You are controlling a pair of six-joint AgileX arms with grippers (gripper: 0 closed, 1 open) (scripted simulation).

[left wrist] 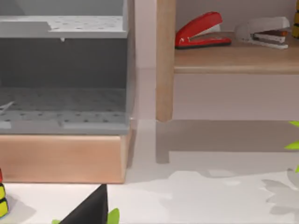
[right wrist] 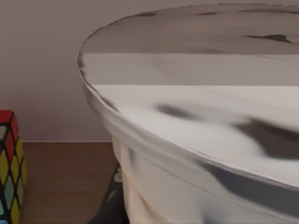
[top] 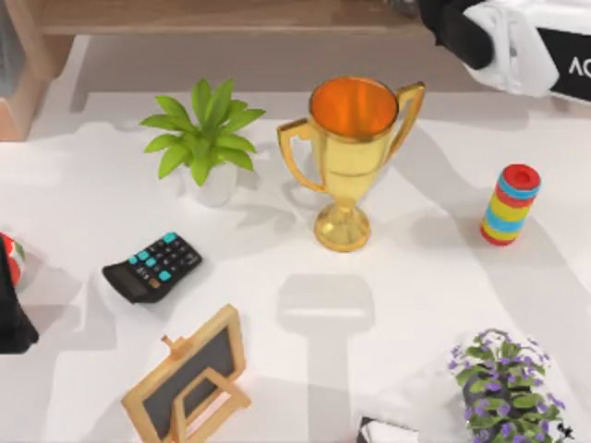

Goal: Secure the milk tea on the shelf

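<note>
The milk tea, a pale cup with a white and grey lid, sits very close to our right wrist camera, over a brown wooden board. We judge this board is the shelf, so the cup is nearly placed; letting go and drawing back are left. Whether our right gripper grips it, we cannot tell. A colourful cube stands just beside the cup (little free room there). Our left arm waits at the table's left edge. Below the shelf, the trophy stands tall.
</note>
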